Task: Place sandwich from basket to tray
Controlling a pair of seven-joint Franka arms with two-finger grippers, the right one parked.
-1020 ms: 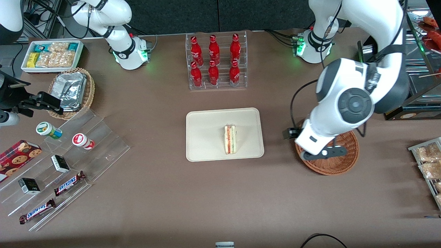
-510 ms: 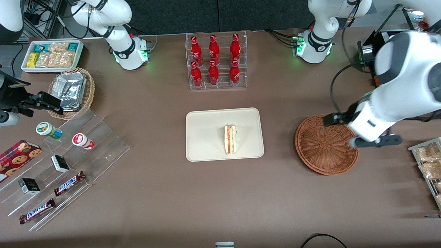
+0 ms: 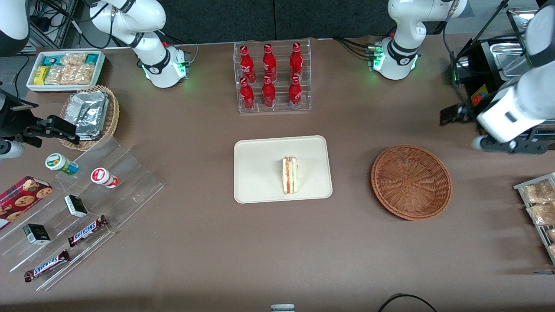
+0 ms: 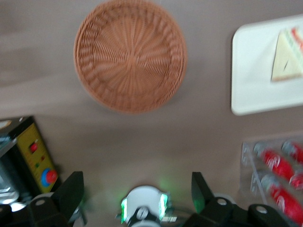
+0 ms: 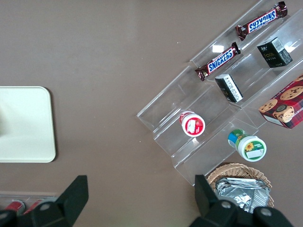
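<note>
the sandwich lies on the tray, red bottles beside; the gripper, spread and empty, hangs above the table past the basket.

Hand withdrew — off basket.

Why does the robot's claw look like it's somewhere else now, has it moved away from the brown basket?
Yes. The gripper hung over the basket a second ago; now it is off it, toward the working arm's end of the table. Its fingers are open and hold nothing.
</note>
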